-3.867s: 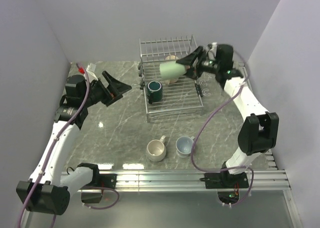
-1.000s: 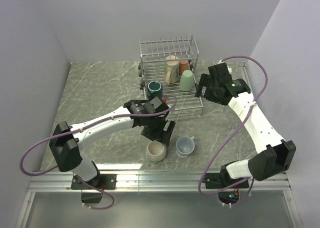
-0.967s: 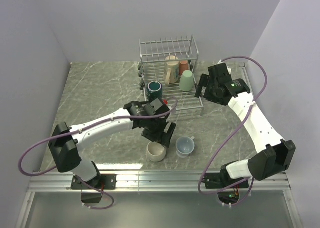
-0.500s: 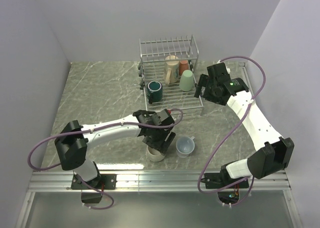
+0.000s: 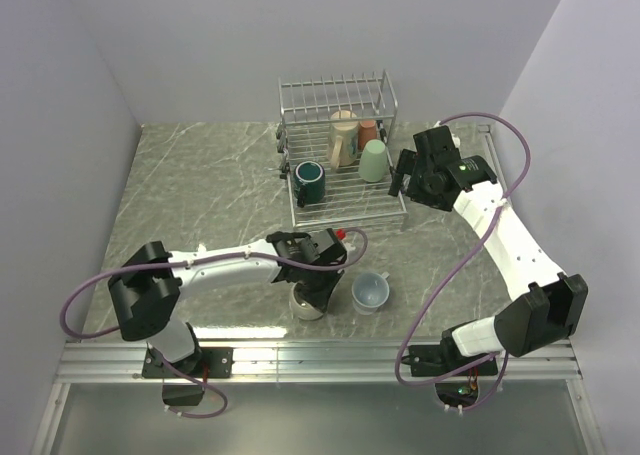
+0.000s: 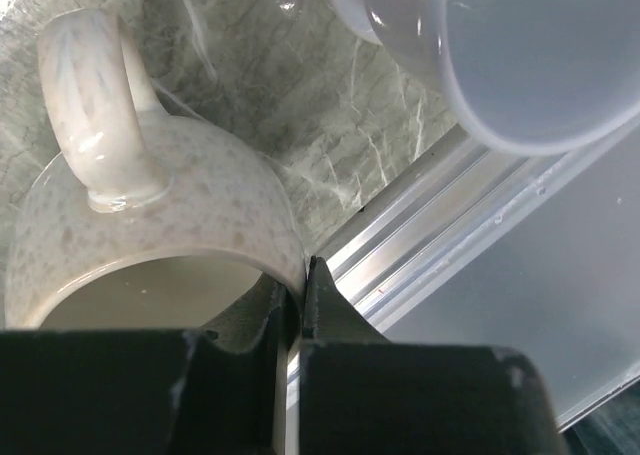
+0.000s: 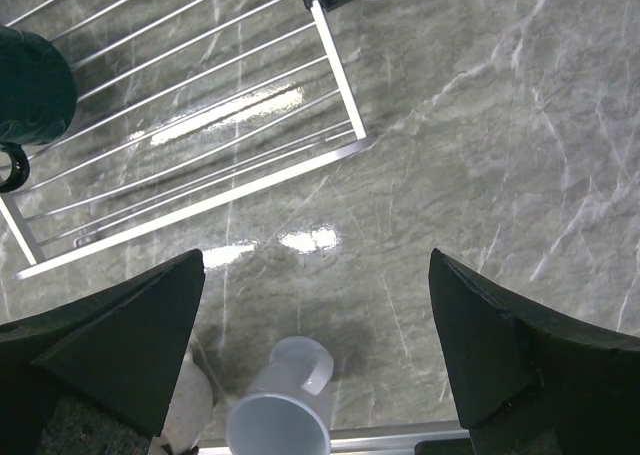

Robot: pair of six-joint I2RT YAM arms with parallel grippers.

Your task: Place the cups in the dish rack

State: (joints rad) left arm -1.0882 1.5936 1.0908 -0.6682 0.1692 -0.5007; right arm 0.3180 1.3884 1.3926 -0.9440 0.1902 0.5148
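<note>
Left gripper (image 6: 297,293): jaws went from wide apart to pinched within the last second. They are now closed on the rim of the beige mug (image 6: 150,225), one finger inside the bowl and one outside, with the wall between them.
- Handle on the far side of the rim from the fingers, off to their left in the wrist view.
- Mug upright on the table, not lifted.
- Blue mug (image 6: 520,55) just beyond the fingertips, apart from them.

Right gripper (image 7: 316,265): fingers spread fully, holding nothing. The front corner of the rack (image 7: 335,70) lies ahead of them.

Rack holds four: teal mug (image 5: 309,180), cream mug (image 5: 343,138), brown mug (image 5: 368,132), green mug (image 5: 373,161).

Reading: the grasp on mug five looks made. Lift and carry to the rack come next. A rim pinch is thin, so the mug may swing.
</note>
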